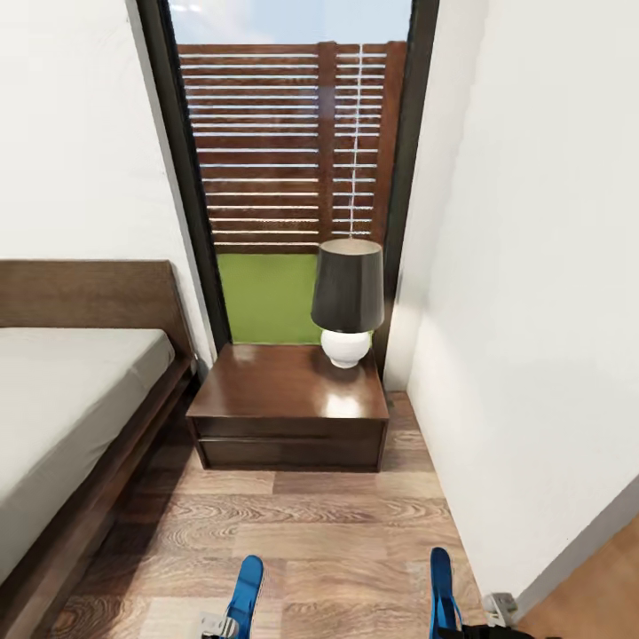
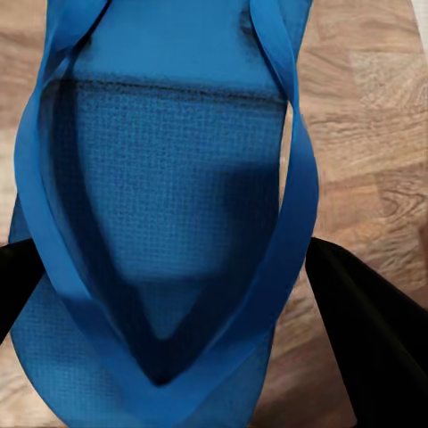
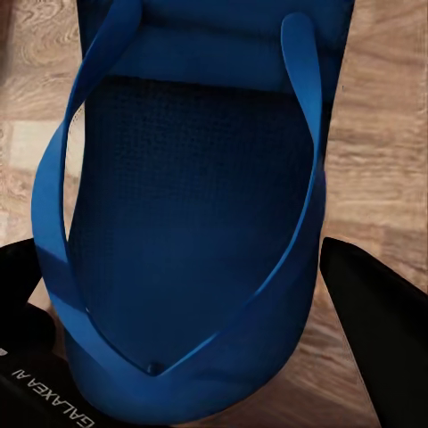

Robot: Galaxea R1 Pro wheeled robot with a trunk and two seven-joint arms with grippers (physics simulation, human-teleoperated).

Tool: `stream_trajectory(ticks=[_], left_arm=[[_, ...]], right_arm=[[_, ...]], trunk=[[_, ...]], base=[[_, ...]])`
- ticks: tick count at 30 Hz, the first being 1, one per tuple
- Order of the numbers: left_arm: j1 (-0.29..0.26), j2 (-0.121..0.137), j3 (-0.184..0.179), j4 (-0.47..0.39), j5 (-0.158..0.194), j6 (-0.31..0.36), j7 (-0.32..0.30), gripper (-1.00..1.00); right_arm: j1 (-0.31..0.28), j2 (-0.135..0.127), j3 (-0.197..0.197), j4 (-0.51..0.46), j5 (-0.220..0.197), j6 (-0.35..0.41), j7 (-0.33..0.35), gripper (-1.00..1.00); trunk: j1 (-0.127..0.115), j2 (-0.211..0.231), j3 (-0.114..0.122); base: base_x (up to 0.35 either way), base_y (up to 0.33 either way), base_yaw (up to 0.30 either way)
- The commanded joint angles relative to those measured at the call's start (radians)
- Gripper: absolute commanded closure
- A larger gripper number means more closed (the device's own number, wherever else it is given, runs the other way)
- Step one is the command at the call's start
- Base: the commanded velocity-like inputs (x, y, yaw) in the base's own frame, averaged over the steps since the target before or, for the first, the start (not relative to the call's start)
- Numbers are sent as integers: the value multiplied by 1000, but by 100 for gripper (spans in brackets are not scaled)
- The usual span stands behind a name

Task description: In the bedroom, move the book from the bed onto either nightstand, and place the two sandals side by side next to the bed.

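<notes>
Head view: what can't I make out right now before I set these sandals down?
- Left sandal and right sandal: the picture's bottom edge cuts them off.
- Bed: the left edge cuts it off, so most of the mattress is unseen.
- Left gripper and right gripper: wrist views, each sandal covers the floor between the fingertips.
- Nightstand top behind the lamp is hidden.

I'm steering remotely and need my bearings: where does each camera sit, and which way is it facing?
Head view: on the head, looking forward and down at the nightstand, lamp, bed and window; both held sandals at the bottom edge.
Left wrist view: on the left arm, looking along its fingers at the left sandal over the wood floor.
Right wrist view: on the right arm, looking along its fingers at the right sandal.
Shared: left sandal and right sandal also show in the head view.
</notes>
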Motion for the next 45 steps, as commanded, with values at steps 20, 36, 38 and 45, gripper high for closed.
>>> stream_trajectory(ticks=[20, 36, 38, 45], left_arm=[[-1, 0, -9, 1, 9, -5, -1, 100], [-1, 0, -9, 1, 9, -5, -1, 100], [-1, 0, -10, 2, 9, -5, -1, 100], [-1, -4, -10, 1, 9, -5, -1, 100]], right_arm=[[0, 0, -6, 0, -1, 5, 4, 100], [0, 0, -6, 0, -2, 5, 5, 100], [0, 0, -6, 0, -3, 5, 5, 100], [0, 0, -6, 0, -1, 5, 5, 100]], trunk=[[0, 0, -1], [0, 0, -1], [0, 0, -1], [0, 0, -1]], base=[[85, 0, 291], [0, 0, 291], [0, 0, 291], [0, -20, 139]])
